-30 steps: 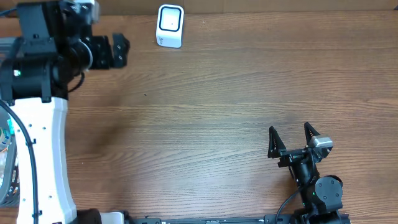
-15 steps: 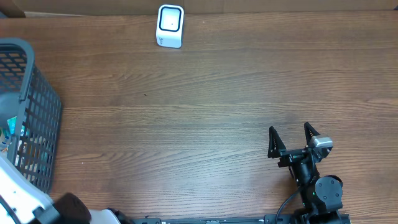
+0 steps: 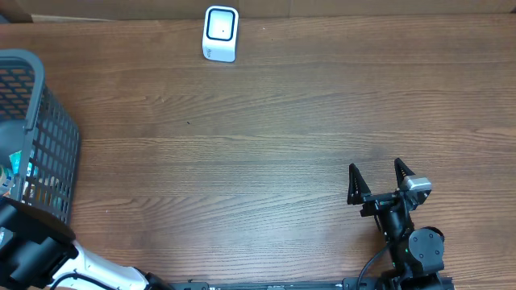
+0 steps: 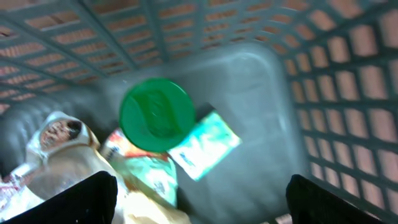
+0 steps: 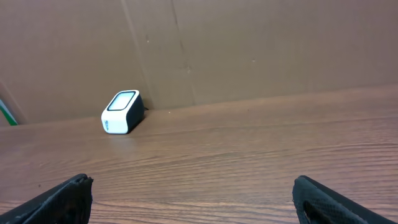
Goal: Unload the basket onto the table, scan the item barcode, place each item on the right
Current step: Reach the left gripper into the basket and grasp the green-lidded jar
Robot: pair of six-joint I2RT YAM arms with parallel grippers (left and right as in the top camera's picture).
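The white barcode scanner (image 3: 220, 33) stands at the table's back edge, also seen as the scanner (image 5: 122, 112) in the right wrist view. Items lie in the grey mesh basket (image 3: 44, 129) at the left: a green round lid (image 4: 155, 114), a teal-and-white packet (image 4: 205, 146), an orange-green packet (image 4: 144, 169) and a pale bag (image 4: 59, 140). No barcode shows. My left gripper (image 4: 199, 199) hovers open above them, its fingers wide apart and gripping nothing. My right gripper (image 3: 377, 184) rests open at the front right, far from the basket.
The left arm's white and black body (image 3: 36, 256) crosses the front left corner beside the basket. A brown cardboard wall (image 5: 249, 43) runs behind the scanner. The basket's mesh walls (image 4: 348, 93) close in around the left gripper.
The left arm has swung from the back left corner to the front left, uncovering the basket in the overhead view. The right arm has not moved.
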